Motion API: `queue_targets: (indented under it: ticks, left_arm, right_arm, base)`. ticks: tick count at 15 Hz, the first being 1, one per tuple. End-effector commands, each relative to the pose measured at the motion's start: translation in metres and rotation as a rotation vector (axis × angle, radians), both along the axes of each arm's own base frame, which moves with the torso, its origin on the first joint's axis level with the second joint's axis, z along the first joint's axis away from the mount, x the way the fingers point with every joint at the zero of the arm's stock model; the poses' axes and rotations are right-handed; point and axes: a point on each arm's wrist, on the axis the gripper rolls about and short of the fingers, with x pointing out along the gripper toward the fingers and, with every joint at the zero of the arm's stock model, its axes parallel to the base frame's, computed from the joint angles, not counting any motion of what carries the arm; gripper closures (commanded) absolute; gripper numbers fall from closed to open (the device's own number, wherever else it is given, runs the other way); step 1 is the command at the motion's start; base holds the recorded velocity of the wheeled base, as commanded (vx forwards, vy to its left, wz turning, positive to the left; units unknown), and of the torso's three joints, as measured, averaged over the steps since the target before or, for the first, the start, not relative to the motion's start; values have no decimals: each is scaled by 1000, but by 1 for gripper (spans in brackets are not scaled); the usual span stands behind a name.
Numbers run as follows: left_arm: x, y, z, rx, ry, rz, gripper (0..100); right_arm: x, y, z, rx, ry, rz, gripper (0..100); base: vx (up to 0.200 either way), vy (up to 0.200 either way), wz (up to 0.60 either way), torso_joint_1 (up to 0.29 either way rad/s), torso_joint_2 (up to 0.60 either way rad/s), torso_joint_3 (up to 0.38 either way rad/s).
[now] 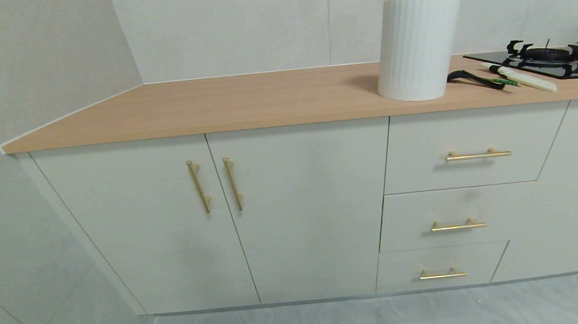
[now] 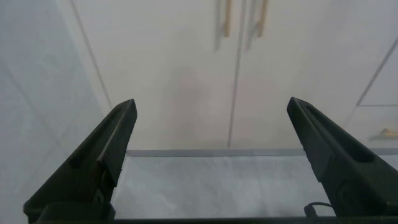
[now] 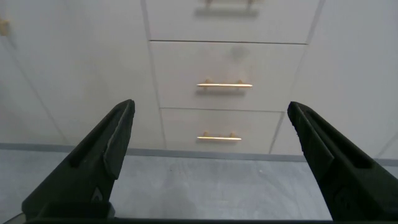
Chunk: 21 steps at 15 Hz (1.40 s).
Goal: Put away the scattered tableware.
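Bench (image 1: 244, 101): a long wood-grain top over pale cupboards, running into a tiled corner on the robot's left.
Wall (image 1: 239, 28): large pale tiles behind the bench.
Hob (image 1: 546, 57): black glass with black pan supports, at the far right end of the bench.
Cupboard doors (image 1: 135, 223): two plain doors under the left part of the bench, shut, each with an upright brass bar handle (image 1: 199, 187) beside the middle seam.
Drawers (image 1: 470, 134): three stacked to the right of the doors, all shut, each with a level brass handle (image 1: 478, 155).
Floor (image 1: 381, 315): grey tiles in front of the cupboards.
Ribbed holder (image 1: 418, 46): a tall white cylinder with upright ribs, standing on the bench just left of the hob and hiding part of what lies behind it.
Black utensil (image 1: 469, 77): a curved dark handle lying flat on the bench, one end tucked behind the holder.
Green-handled piece (image 1: 504, 82): short, lying against the black utensil's outer end; its kind cannot be told.
White-handled piece (image 1: 527, 78): long and cream, lying slanted, its far end on the hob's edge.
Left jaws: wide apart, holding nothing, low in front of the cupboard doors (image 2: 180, 74) above the floor (image 2: 211, 180).
Right jaws: wide apart, holding nothing, low and facing the lower drawers (image 3: 227, 62) and their handles (image 3: 224, 84).
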Motion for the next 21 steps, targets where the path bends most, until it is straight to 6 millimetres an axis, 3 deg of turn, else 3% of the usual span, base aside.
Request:
queue_targets:
  ticks: [1, 8, 17, 21]
  left_arm:
    - [0, 0, 0, 0, 1, 1, 0]
    - [0, 0, 0, 0, 1, 1, 0]
    - [0, 0, 0, 0, 1, 1, 0]
    - [0, 0, 0, 0, 1, 1, 0]
  right_arm:
    - [0, 0, 0, -1, 2, 1, 0]
    - [0, 0, 0, -1, 2, 1, 0]
    - [0, 0, 0, 1, 2, -1, 0]
    - [0, 0, 0, -1, 2, -7, 0]
  base:
    - [0, -200, 0, 2, 2, 7]
    - [0, -200, 0, 2, 4, 3]
    - [0, 0, 0, 0, 0, 0]
    - [150, 0, 0, -1, 3, 2]
